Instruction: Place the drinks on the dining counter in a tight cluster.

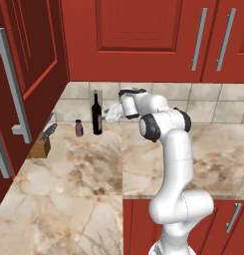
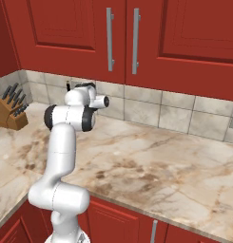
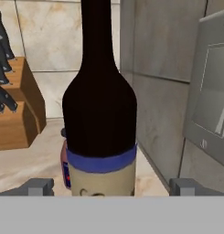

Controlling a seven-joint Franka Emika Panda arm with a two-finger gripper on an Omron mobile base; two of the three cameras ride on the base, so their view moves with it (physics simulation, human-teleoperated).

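While the wine bottle (image 1: 97,114) stands upright on the marble wall counter (image 1: 83,164), near the tiled back wall, the gripper (image 3: 111,186) is just in front of it with its fingers (image 3: 39,186) spread wide, one on each side of the bottle and not touching it. The bottle has a cream label (image 3: 102,180) with a blue band on top; dark marks on it are too small to read. The small pink bottle stands just left of the wine bottle, and a knife block (image 1: 43,143) is further left.
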